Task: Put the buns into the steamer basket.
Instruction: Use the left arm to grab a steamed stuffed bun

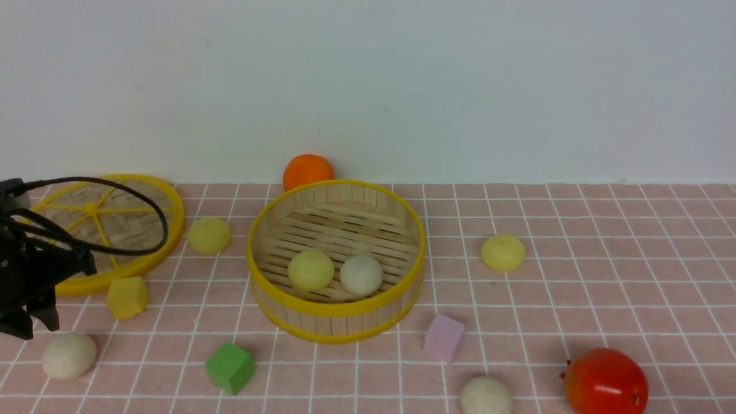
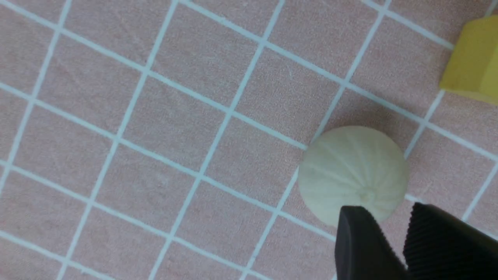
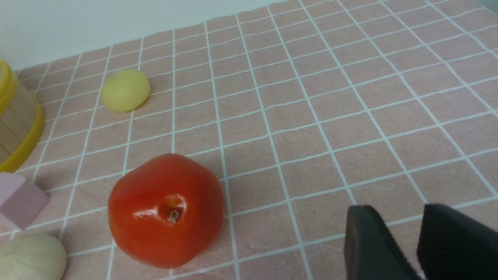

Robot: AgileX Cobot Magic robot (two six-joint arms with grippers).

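The steamer basket [image 1: 336, 322] stands mid-table with a pale yellow bun [image 1: 310, 270] and an off-white bun [image 1: 361, 275] inside. Two more yellow buns [image 1: 210, 236] [image 1: 503, 252] lie on either side of it. One off-white bun [image 1: 69, 355] rests at the front left, another [image 1: 486, 397] at the front edge. My left gripper [image 1: 31, 329] hovers just above and behind the front-left bun [image 2: 353, 173]; its jaws [image 2: 389, 217] stand slightly apart and empty. My right gripper [image 3: 393, 221] is open and empty, beside the red fruit; the front view does not show it.
The flat woven lid [image 1: 172, 230] lies at the back left, with an orange ball [image 1: 308, 171] by the wall. A yellow cube [image 1: 127, 296], green cube [image 1: 230, 367] and pink cube [image 1: 443, 338] sit around the basket. A red tomato-like fruit [image 1: 605, 381] is front right.
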